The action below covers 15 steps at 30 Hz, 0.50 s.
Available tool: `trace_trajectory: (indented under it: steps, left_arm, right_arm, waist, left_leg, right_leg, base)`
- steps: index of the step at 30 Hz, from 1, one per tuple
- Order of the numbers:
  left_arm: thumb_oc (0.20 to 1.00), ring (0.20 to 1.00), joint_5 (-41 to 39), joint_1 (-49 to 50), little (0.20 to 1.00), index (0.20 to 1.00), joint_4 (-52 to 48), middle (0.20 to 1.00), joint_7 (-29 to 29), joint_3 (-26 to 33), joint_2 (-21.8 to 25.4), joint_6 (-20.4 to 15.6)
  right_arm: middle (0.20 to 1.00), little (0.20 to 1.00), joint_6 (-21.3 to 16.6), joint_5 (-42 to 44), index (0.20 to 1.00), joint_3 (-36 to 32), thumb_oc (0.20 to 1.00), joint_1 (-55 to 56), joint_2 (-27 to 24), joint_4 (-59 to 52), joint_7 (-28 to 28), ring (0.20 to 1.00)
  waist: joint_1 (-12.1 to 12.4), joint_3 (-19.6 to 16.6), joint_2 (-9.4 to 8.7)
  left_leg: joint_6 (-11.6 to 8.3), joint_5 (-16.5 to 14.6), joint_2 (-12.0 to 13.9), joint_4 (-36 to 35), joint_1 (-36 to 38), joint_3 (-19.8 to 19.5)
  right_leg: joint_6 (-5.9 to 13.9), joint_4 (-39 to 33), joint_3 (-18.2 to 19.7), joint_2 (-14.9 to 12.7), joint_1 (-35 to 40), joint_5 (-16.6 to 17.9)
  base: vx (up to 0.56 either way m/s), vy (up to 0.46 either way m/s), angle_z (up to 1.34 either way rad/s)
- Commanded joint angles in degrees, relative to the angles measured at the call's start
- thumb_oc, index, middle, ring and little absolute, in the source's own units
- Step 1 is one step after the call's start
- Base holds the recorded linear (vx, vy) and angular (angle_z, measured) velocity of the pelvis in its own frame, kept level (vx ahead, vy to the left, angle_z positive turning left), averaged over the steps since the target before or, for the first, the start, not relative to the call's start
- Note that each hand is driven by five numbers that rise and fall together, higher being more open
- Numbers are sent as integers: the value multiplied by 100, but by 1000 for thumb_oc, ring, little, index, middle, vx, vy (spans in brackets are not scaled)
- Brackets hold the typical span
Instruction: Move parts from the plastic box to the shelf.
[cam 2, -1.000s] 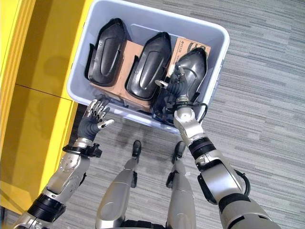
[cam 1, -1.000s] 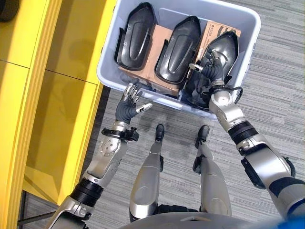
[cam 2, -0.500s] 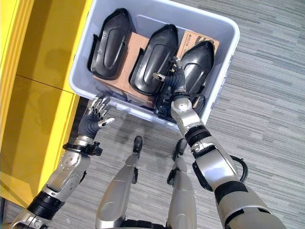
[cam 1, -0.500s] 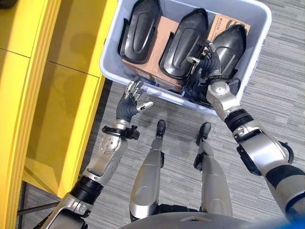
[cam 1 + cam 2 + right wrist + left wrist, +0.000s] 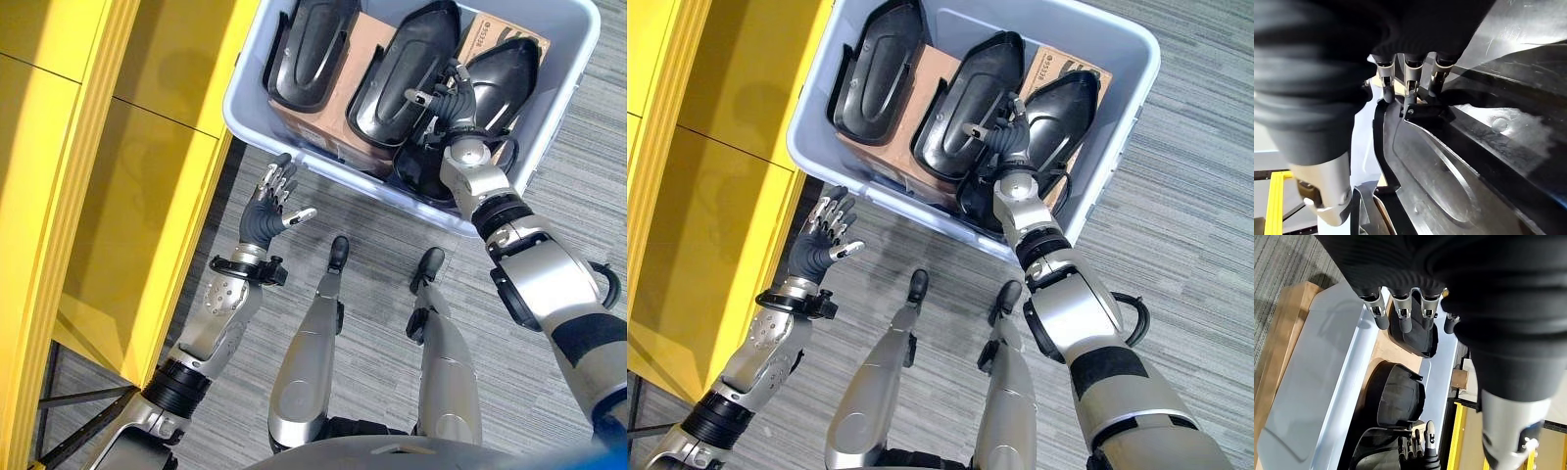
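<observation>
Black part (image 5: 1055, 116) under right hand (image 5: 1007, 132), in box (image 5: 1117, 157)

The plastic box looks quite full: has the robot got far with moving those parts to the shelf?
Barely started. Three black parts lie in the plastic box, and the visible yellow shelf holds none. The right hand reaches in between two parts, fingers straight, gripping nothing; the left hand hangs open outside the box. All the moving is left.

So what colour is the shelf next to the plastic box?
Yellow; the shelf shows best in the left eye view.
</observation>
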Motion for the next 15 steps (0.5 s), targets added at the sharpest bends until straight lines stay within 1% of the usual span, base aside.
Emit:
trace_trajectory:
  steps: [1,6,7,10,14,15]
  left_arm:
    - [1000,1000,-75,23,1000,1000,-831,1000,21,-86,274,-413]
    - [1000,1000,-65,36,1000,1000,-823,1000,80,-39,276,-415]
    - [1000,1000,-76,44,1000,1000,-834,1000,85,-19,291,-420]
    - [1000,1000,-83,55,1000,1000,-843,1000,96,-9,298,-414]
    - [1000,1000,-89,133,1000,1000,-879,1000,99,71,351,-402]
    - [1000,1000,-89,135,1000,1000,-880,1000,99,70,351,-401]
  right_arm:
    - [1000,1000,-71,-197,1000,314,1000,10,-23,-540,53,1000]
    - [1000,1000,-179,-352,1000,481,1000,192,-54,-1615,55,1000]
    - [1000,1000,-209,-386,1000,520,1000,264,-82,-2006,76,1000]
    - [1000,1000,-217,-403,1000,523,1000,308,-85,-2180,87,1000]
    - [1000,1000,-259,-576,1000,563,1000,581,-226,-3188,175,1000]
    - [1000,1000,-255,-577,1000,562,1000,587,-227,-3195,174,1000]
  waist:
    - [110,-44,70]
    - [44,-36,6]
    - [13,-26,-8]
    - [4,-32,-14]
    - [-59,-32,-64]
    - [-58,-34,-64]
  left_leg:
    - [161,-403,-4,269,32,240]
    - [164,-426,-21,321,-2,264]
    - [166,-430,-27,332,-11,275]
    - [165,-430,-28,337,-20,273]
    - [166,-447,-23,366,-47,274]
    - [166,-448,-23,367,-48,274]
  right_leg:
    - [576,403,246,-457,34,-179]
    - [564,399,265,-449,27,-177]
    - [563,402,278,-449,9,-170]
    - [563,401,281,-450,1,-166]
    - [559,404,293,-457,-6,-173]
    - [559,405,293,-458,-7,-174]
  base:
    - [0,0,0]
    - [0,0,0]
    - [0,0,0]
    - [0,0,0]
    - [0,0,0]
    - [0,0,0]
